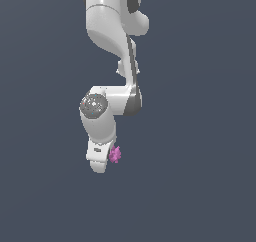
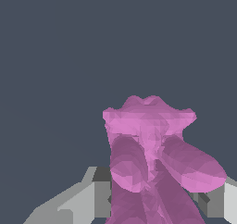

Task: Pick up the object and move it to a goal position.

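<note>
Hand (image 1: 106, 158) grips lumpy magenta object (image 2: 152, 144), smooth-faceted lobes.

One white robot arm (image 1: 112, 61) is in the exterior view, and it ends in one gripper (image 1: 102, 158). There is one small pink lumpy object (image 1: 115, 154), seen close up in the wrist view (image 2: 148, 144). Two grey fingers (image 2: 95, 197) of the gripper show there, one on each side of the object.
</note>
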`<state>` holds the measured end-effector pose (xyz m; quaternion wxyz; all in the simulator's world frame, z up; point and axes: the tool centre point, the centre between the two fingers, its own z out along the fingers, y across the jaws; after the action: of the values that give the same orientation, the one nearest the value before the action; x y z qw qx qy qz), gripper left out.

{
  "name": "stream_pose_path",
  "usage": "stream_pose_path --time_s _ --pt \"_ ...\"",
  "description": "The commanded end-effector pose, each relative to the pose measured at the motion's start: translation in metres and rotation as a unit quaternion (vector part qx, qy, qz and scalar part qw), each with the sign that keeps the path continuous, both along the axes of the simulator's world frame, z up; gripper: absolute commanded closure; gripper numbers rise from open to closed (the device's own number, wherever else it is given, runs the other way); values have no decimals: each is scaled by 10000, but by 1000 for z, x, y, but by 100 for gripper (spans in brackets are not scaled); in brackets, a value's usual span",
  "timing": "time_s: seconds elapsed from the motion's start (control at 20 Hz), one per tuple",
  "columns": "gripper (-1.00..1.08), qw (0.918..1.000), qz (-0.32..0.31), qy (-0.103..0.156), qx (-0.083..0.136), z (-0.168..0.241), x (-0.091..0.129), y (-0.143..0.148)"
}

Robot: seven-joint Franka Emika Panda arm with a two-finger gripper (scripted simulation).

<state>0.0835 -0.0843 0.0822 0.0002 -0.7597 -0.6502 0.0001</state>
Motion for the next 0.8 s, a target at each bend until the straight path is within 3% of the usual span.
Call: stream_pose_path --time_s 0.0,0.35,0.75 --pt "108 10000 0 -2 0 0 0 0" --pt "108 10000 0 -2 0 19 2 2" --pt "108 10000 2 -1 1 78 9 7"
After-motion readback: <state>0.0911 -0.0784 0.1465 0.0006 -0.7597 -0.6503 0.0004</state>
